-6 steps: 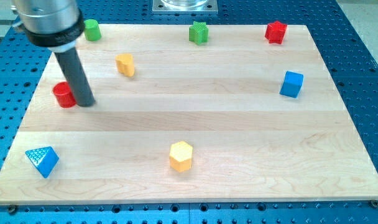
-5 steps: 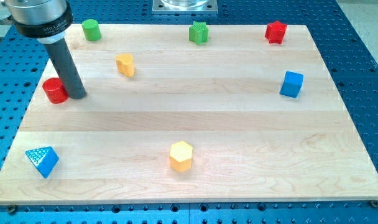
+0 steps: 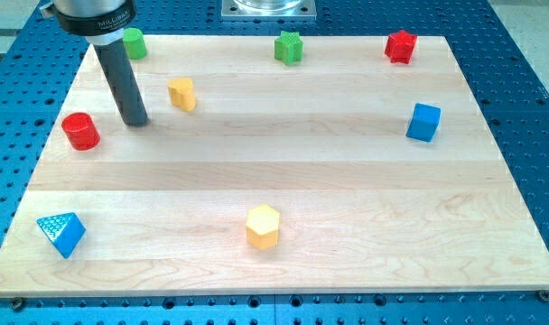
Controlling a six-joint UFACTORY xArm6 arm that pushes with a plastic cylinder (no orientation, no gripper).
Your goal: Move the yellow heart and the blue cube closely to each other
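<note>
The yellow heart [image 3: 181, 94] was a small, rounded orange-yellow block standing on the wooden board [image 3: 347, 199] toward the upper part of the view's left side, and the blue cube [image 3: 423, 122] was a bright blue block far across at the view's right, so the two were well apart. Our rod came down from a metal collar at the view's top left and leaned slightly, and my tip [image 3: 137, 123] rested on the board near the heart, at about eight o'clock from it, with a small gap between them. We had no fingers to open or clench: the arm ended in the bare rod, which grasped nothing. The red cylinder [image 3: 80, 131] stood apart from the tip, at about nine o'clock from it. The green cylinder [image 3: 134, 43] sat near the board's top edge, close beside the upper rod. A green star [image 3: 289, 47] and a red star [image 3: 401, 46] also stood along the top edge. A yellow hexagon [image 3: 263, 226] lay at about five o'clock from the heart, and a blue triangle [image 3: 61, 232] sat in the bottom left corner.
</note>
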